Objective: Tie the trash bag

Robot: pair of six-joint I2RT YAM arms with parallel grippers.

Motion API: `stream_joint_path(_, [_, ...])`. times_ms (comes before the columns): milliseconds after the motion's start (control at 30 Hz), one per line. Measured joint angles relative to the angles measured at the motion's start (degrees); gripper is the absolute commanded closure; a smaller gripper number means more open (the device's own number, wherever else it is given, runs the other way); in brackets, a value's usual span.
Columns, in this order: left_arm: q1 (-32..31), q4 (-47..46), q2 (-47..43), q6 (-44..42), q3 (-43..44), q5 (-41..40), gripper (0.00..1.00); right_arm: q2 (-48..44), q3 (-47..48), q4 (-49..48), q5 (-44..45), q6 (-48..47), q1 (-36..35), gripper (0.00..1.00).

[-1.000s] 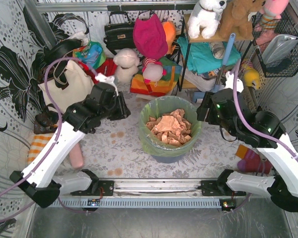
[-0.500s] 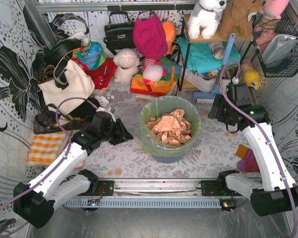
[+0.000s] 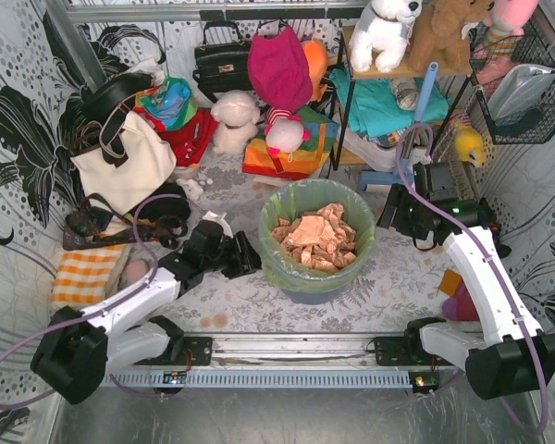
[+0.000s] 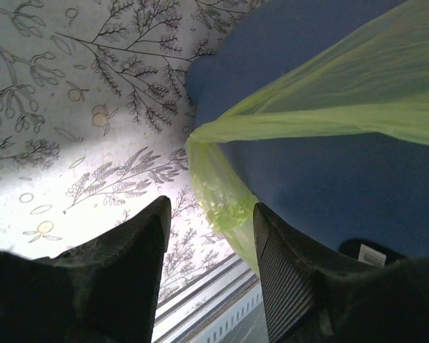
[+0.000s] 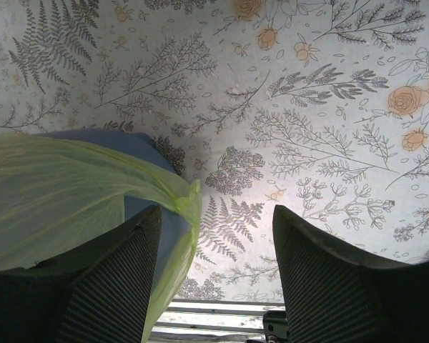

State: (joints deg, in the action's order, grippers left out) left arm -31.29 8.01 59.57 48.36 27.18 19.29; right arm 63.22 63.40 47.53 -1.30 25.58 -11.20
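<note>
Floral tabletop (image 3: 227,291): trash bag (image 3: 274,242) upright, mouth up.

- The trash bag (image 4: 329,107) drapes its lime-green plastic over the blue bin (image 4: 329,179).
- Its bunched handle (image 4: 216,187) hangs down the bin's side.
- Below the bin, the left hand (image 4: 213,211) has its fingers spread, with the handle's end showing in the gap.
- The floral tabletop (image 4: 79,107) lies left of the bin.

The top camera is looking down from above the floral-printed desk's (image 3: 231,291) near edge. Both wrist cameras are sitting low and close, facing opposite sides of the thin lime-green plastic trash bag (image 3: 279,264) on the round blue-grey bin (image 3: 314,295), which all views are sharing.
</note>
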Motion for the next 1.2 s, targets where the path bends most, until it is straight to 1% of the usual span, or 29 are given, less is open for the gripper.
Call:
stream_joint_path(167, [-0.55, -5.25, 4.39, 0.00, -0.83, 0.74, 0.43, 0.00, -0.20, -0.92, -0.46, 0.02, 0.00, 0.37])
stream_joint_path(367, [-0.61, -8.79, 10.16, 0.02, -1.46, 1.97, 0.47, 0.00, -1.68, -1.95, -0.90, 0.04, 0.00, 0.37])
stream_joint_path(567, [-0.87, -9.29, 12.26, -0.46, -1.60, 1.64, 0.56, 0.04, -3.17, -2.86, -2.45, 0.07, 0.00, 0.39])
stream_joint_path(700, [-0.87, -8.72, 12.52, -1.16, -1.57, 0.50, 0.66, 0.04, -5.25, -3.96, -3.67, 0.28, 0.00, 0.40])
stream_joint_path(967, [-0.87, -5.88, 12.13, -3.34, -0.55, -2.08, 0.92, -0.11, -11.15, -5.38, -6.29, 0.33, 0.00, 0.42])
stream_joint_path(1100, [-0.96, -2.75, 11.91, -4.50, 1.73, -3.52, 0.97, -1.25, -15.39, -8.28, -9.35, 1.03, 0.00, 0.49])
stream_joint_path(1200, [-0.94, 0.09, 11.08, -5.66, 3.58, -5.33, 0.99, -1.66, -18.64, -11.08, -11.85, 2.43, -0.02, 0.51])
